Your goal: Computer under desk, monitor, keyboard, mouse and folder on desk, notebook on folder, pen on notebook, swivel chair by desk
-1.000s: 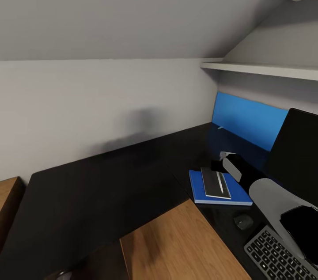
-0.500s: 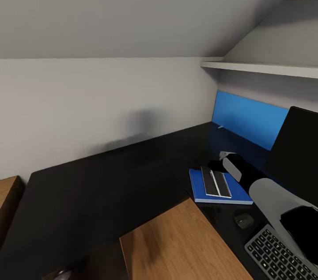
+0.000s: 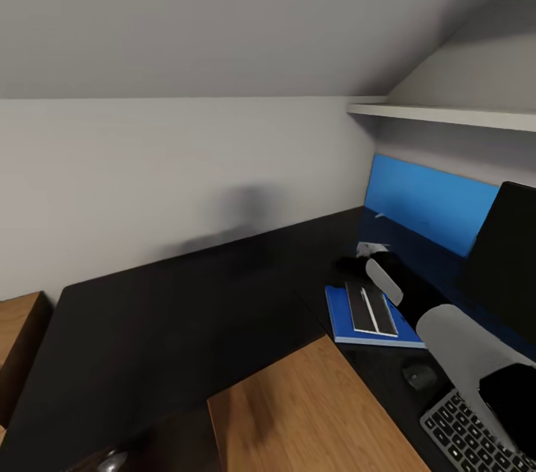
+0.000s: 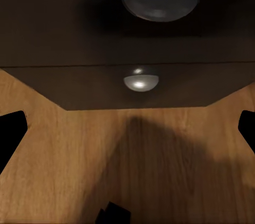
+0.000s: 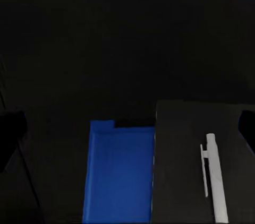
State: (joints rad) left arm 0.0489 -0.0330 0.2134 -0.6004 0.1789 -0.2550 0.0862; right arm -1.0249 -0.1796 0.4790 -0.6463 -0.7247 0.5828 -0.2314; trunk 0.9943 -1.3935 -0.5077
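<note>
lifted and drawn back since a second ago, right claw (image 3: 350, 263) now off the pen (image 3: 365, 301), just beyond the stack's far edge. fingers spread wide, holding nothing. below it, pen on notebook (image 3: 370, 307), on folder (image 3: 350, 321), on desk (image 3: 179, 308). mouse (image 3: 420, 377) near. left claw's opening: cannot tell.

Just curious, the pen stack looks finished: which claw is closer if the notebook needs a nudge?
Probably the right claw: it hangs over the desk beside the notebook. The left claw faces drawer knobs low down.
</note>
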